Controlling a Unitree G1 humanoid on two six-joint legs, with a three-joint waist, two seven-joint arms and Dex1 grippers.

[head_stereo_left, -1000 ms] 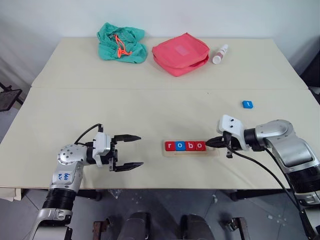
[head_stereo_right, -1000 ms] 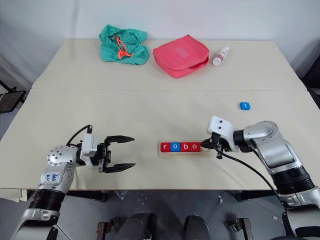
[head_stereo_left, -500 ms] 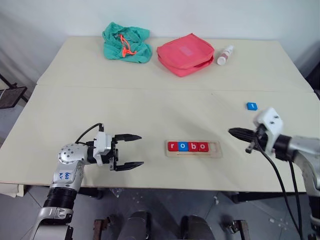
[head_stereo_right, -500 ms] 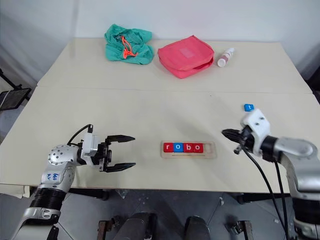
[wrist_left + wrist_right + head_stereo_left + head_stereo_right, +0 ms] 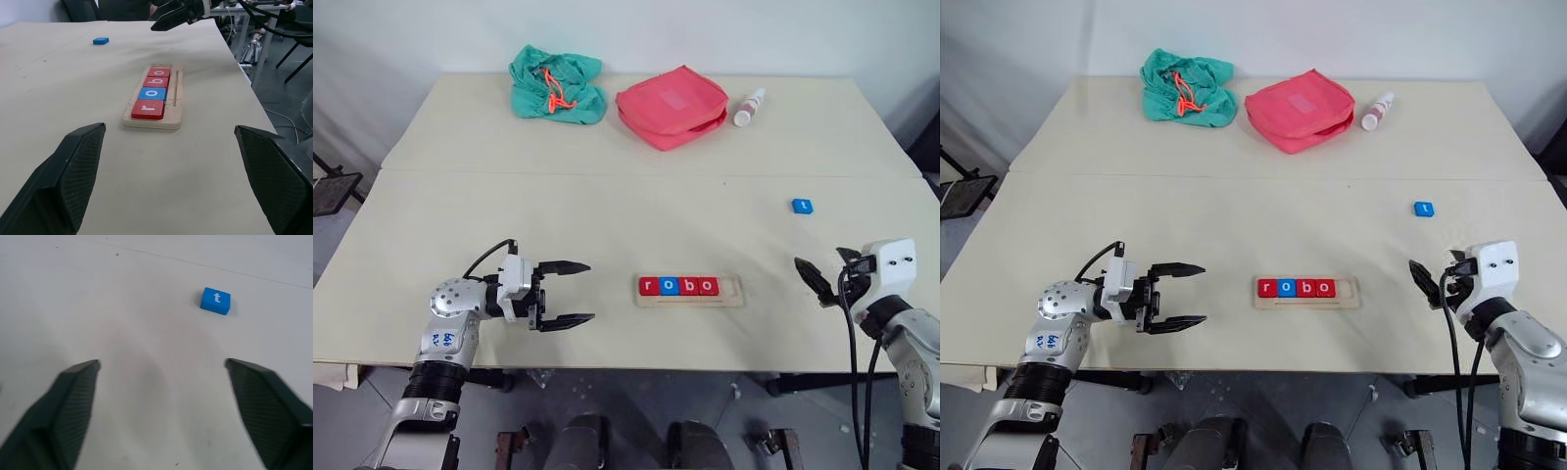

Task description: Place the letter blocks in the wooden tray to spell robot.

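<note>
Small blue square "t" block (image 5: 802,206) lay mid-right of frame, above the right gripper (image 5: 824,275), the nearer one, whose fingers stood wide and empty; long pale wooden tray (image 5: 733,291) at lower centre held r-o-b-o

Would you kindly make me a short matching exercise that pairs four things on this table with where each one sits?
Things:
1. blue t block
2. wooden tray
3. green cloth
4. white bottle

Places:
A. far left corner area
B. alone on the bare table, right side
C. near edge, centre, holding r, o, b, o
D. just right of the red pouch

Pairs: 1-B, 2-C, 3-A, 4-D
</note>
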